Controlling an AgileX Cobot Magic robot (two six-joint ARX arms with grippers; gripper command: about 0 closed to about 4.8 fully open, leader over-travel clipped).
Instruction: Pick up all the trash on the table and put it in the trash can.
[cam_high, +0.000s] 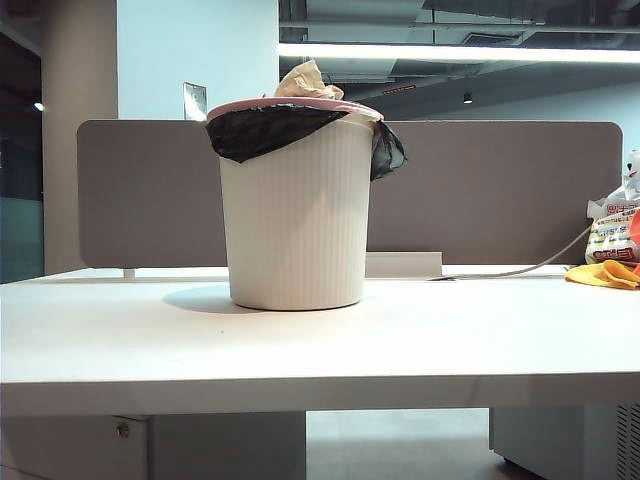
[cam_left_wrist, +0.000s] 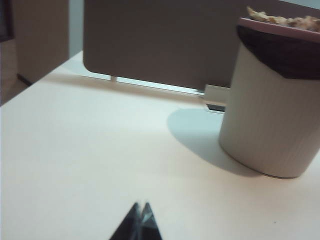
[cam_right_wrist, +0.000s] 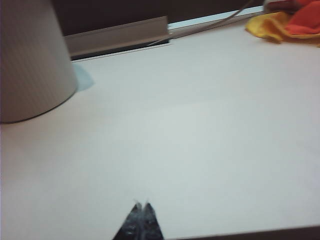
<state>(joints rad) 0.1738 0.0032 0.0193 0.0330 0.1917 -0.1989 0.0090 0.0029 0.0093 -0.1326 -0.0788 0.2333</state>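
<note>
Trash (cam_high: 308, 80) tops the trash can (cam_high: 297, 210) mid-desk (cam_high: 320, 340), near the partition (cam_high: 500, 190). Left gripper (cam_left_wrist: 141, 206) and right gripper (cam_right_wrist: 141, 205), both closed and empty, hover above bare white surface.

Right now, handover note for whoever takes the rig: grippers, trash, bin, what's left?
Left gripper: shut, empty, low over bare table left of the bin.
Right gripper: shut, empty, over bare table right of the bin.
Crumpled tan tissue-paper trash pokes above the pink rim of the cream ribbed plastic trash can with its black liner; count inside can't be told.
White desk top: no loose trash visible in any view.
Orange-yellow cloth and printed white plastic bag at far right.
Left: nothing apparent.
</note>
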